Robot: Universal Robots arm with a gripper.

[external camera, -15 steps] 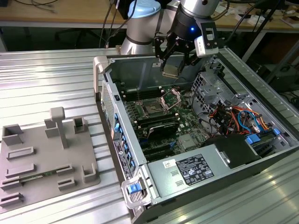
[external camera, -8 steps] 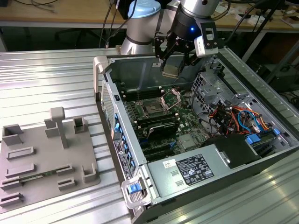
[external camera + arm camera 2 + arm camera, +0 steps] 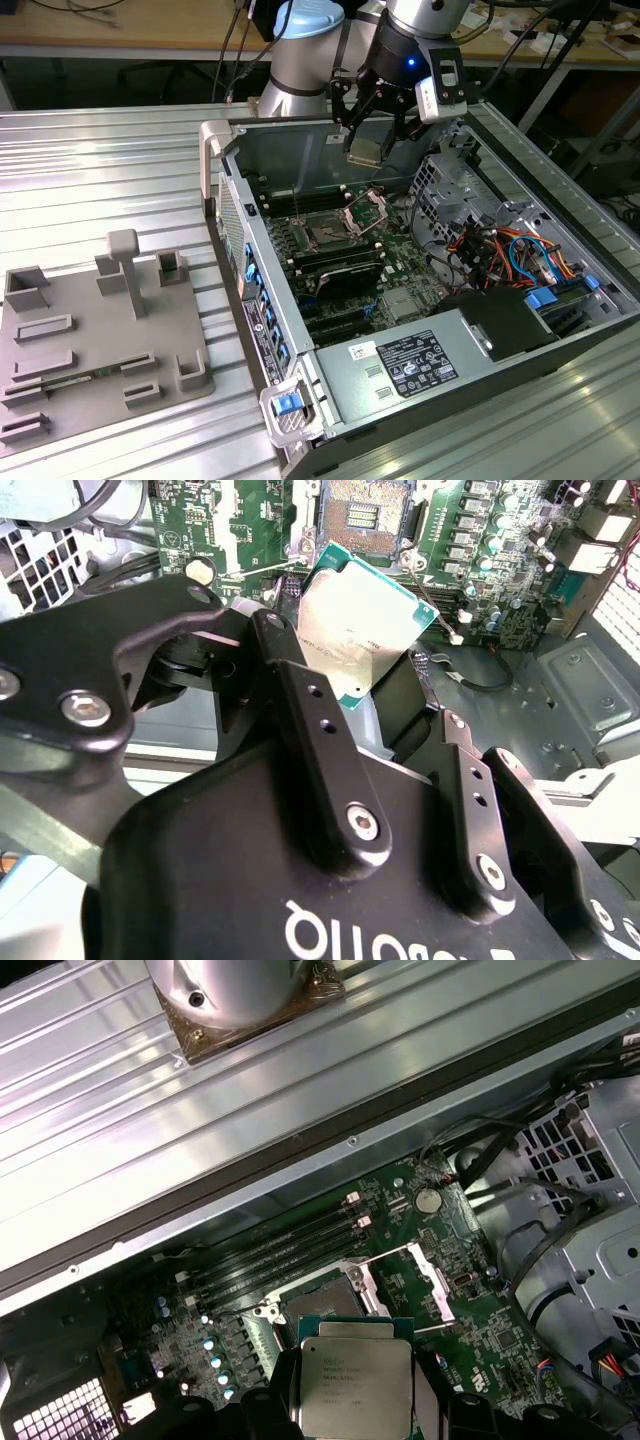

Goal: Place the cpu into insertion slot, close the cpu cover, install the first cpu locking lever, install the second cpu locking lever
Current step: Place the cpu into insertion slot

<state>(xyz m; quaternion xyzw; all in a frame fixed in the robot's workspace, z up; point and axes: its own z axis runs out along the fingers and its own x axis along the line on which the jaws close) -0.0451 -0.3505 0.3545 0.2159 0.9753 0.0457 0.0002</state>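
Two black metal fingers point(image 3: 300, 710), seen in the second wrist view, pinch the cpu point(image 3: 355, 620) by opposite edges. In the exterior view the gripper point(image 3: 366, 140) holds the chip in the air at the frame's upper centre, above the open computer case point(image 3: 270, 330) and well apart from the green motherboard point(image 3: 395, 265). The insertion slot point(image 3: 327, 232), a dark square with a thin metal rim, lies bare near the frame's middle. The cpu cover point(image 3: 368, 208), a silvery cut-out frame, stands raised on its hinge just beside it. The chip's top is flat, square and matte silver-grey over a thin teal edge. Long black memory slots point(image 3: 290, 1250) run beside the socket in the first wrist view. Seating the chip well would seem to call for squaring its edges with the socket rim, keeping it level, lowering it straight and letting go without pressing, with the fingers clear of the upright cover.
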